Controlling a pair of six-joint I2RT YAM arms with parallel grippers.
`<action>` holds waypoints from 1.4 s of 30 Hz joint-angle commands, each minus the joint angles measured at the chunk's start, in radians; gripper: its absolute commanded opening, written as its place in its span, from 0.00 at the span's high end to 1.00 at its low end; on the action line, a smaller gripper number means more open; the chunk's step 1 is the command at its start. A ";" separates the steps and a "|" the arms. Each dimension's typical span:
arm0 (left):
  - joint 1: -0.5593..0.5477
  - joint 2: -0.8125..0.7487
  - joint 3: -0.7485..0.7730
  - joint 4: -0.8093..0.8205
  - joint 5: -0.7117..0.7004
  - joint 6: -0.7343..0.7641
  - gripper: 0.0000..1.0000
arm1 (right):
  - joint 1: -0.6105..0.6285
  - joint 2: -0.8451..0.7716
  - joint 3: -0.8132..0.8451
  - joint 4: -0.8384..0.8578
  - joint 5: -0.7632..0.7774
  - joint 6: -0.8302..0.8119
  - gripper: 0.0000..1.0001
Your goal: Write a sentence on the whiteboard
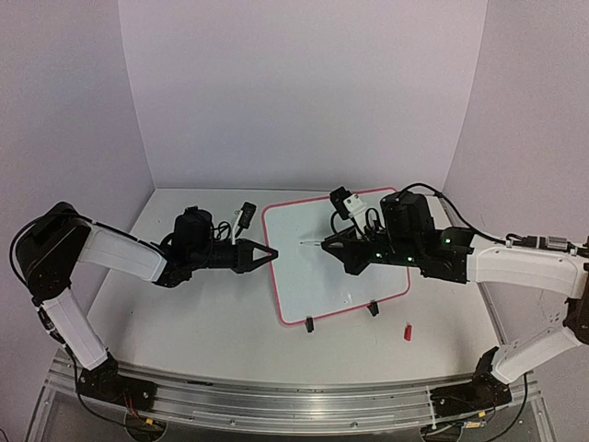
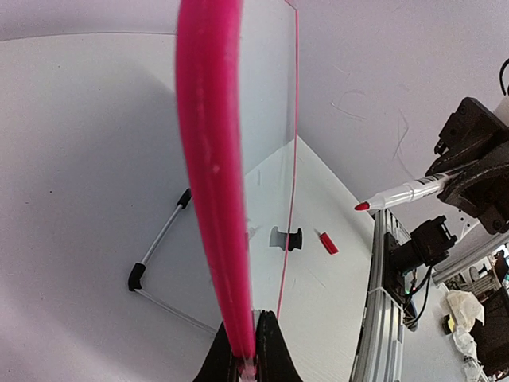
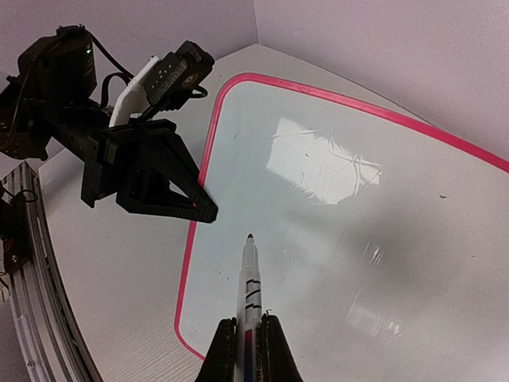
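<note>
The whiteboard, glossy white with a red-pink frame, leans on a stand in the middle of the table. No sentence shows on it; the surface is blank but for glare and small specks. My left gripper is shut on the board's left frame edge, which runs up from between the jaws. My right gripper is shut on a white marker with a red tip. The tip points at the board's left part. The left wrist view shows the marker held apart from the board face.
The marker's red cap lies on the table in front of the board's right corner, also in the left wrist view. The wire stand with black feet props the board. An aluminium rail runs along the near edge.
</note>
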 commanded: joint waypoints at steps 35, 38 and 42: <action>0.009 -0.012 0.007 -0.315 -0.272 0.226 1.00 | 0.047 0.149 0.139 0.045 -0.027 -0.119 1.00; 0.010 -0.009 0.013 -0.336 -0.284 0.238 1.00 | 0.048 0.161 0.149 0.046 -0.026 -0.118 1.00; 0.010 -0.004 0.010 -0.343 -0.298 0.249 1.00 | 0.048 0.171 0.155 0.050 0.016 -0.116 1.00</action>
